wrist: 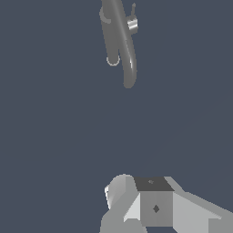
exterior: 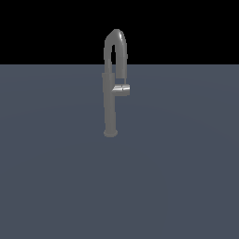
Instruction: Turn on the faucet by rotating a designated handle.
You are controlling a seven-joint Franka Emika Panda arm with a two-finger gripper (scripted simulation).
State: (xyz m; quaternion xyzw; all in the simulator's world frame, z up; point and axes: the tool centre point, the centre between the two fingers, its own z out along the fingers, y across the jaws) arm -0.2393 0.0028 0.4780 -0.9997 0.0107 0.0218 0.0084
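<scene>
From my station, the exterior view shows no arm at all; only the wrist view catches a blocky grey part of the hand point(wrist: 154, 205), cut off by the frame edge, so I cannot tell whether its fingers are spread or pressed together. I can read no writing or brand on anything.

The faucet point(exterior: 110, 105) stands upright on the flat slate-blue surface point(exterior: 56, 177), its long axis vertical, round base down, well apart from the hand in the wrist view. Its gooseneck arches over the top and comes down on the exterior view's right of the column, the downturned tip ending just above the handle point(exterior: 121, 89). That handle is a short shiny stub jutting sideways from the column's middle toward the exterior view's right. Its thin lever is hard to make out there; in the wrist view it shows as a faint sliver beside the stub.
</scene>
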